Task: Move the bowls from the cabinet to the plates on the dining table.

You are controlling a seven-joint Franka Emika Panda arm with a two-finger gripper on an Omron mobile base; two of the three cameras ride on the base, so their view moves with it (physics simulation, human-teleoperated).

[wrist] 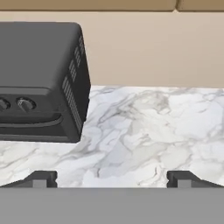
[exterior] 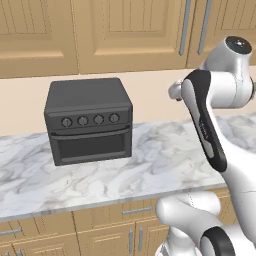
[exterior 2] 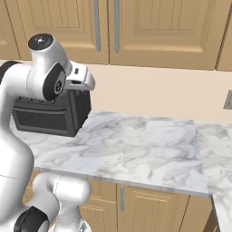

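The light tan wall cabinet (exterior: 130, 30) (exterior 2: 154, 27) hangs above the counter with its panelled doors closed. Its two long silver bar handles (exterior: 186, 27) (exterior 2: 96, 25) stand side by side. The bowls are hidden, and the plates and dining table are out of view. My gripper (wrist: 112, 180) is open with nothing between its fingers. It hovers over the marble counter, just right of the black oven and below the cabinet. In the right base view the hand (exterior 2: 81, 78) sits in front of the oven's upper right corner.
A black oven (exterior: 89, 120) (exterior 2: 50, 113) (wrist: 39, 78) stands on the marble counter (exterior: 165, 155) (exterior 2: 136, 145) (wrist: 144, 127). Drawer cabinets with short handles (exterior: 125, 230) (exterior 2: 136, 208) sit below. A wall outlet (exterior 2: 229, 99) is at far right.
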